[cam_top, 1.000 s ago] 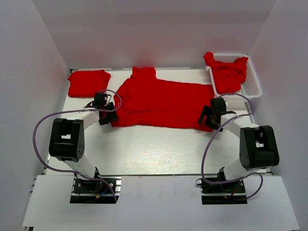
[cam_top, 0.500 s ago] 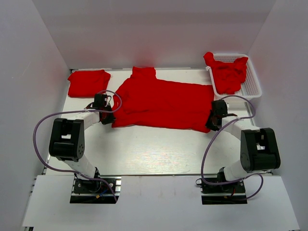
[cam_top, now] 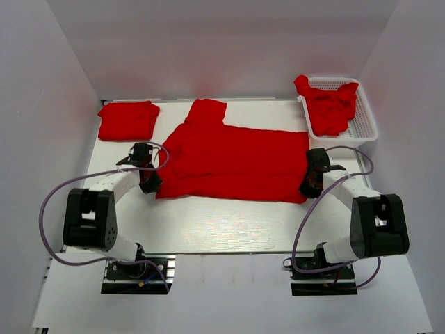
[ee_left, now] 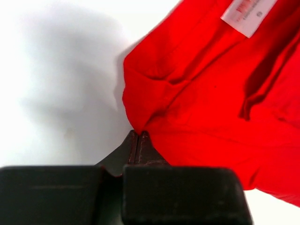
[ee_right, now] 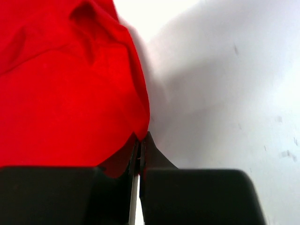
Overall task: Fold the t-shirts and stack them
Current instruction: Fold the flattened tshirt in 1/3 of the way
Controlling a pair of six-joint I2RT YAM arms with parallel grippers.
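The left gripper [ee_left: 139, 135] and the right gripper [ee_right: 140, 137] are each clamping a near corner of the spread bright red soft-fabric t-shirt [cam_top: 233, 160]. It is lying flat mid-way across the white worktop [cam_top: 222, 223], likely so both ends can be carried over evenly for a fold.

Twin white-and-black arms: the left arm [cam_top: 115, 184] and right arm [cam_top: 348, 188] each have a blocky black joint housing [cam_top: 87, 219], a looping lilac cable [cam_top: 42, 216] and a dark metal base plate [cam_top: 135, 273]. The left claw [ee_left: 139, 133] and right claw [ee_right: 140, 137] taper to matte black wedge-shaped fingers [ee_left: 125, 153], each backed by a broad, boxy black body.
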